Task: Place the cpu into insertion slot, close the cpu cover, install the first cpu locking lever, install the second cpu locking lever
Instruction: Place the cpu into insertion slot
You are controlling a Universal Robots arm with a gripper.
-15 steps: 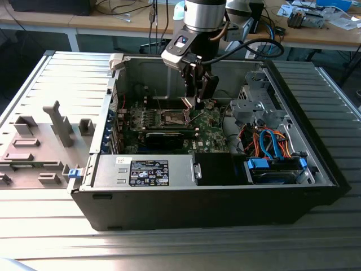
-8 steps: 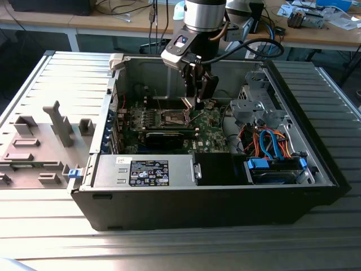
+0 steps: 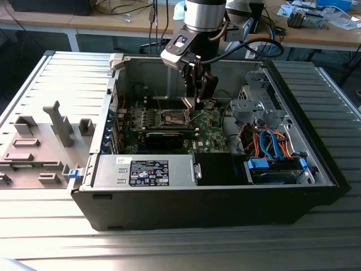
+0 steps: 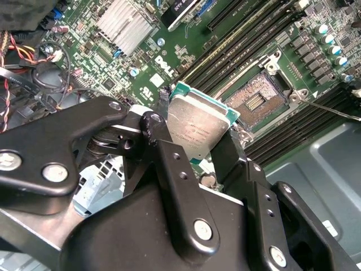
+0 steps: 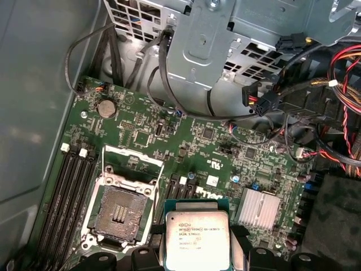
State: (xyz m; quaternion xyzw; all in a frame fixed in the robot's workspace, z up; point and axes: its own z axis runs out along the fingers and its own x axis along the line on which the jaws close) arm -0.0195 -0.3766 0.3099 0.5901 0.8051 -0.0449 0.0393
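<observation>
End effector [image 4: 190,138] clenched on cpu [image 5: 197,240], held near exposed insertion slot [image 5: 119,212]; cpu cover [image 5: 134,161] open.

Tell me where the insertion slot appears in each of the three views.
Exterior view: insertion slot just off the gripper tip, toward the exterior view's left.
Second wrist view: slot past the held cpu.
First wrist view: slot beside the cpu.
Shared landmark: the green board.

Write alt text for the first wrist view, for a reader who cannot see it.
A silver-topped cpu is held between black fingers above a green motherboard. Beside it the insertion slot lies empty, its cpu cover open; cables and a metal cage sit beyond.
</observation>
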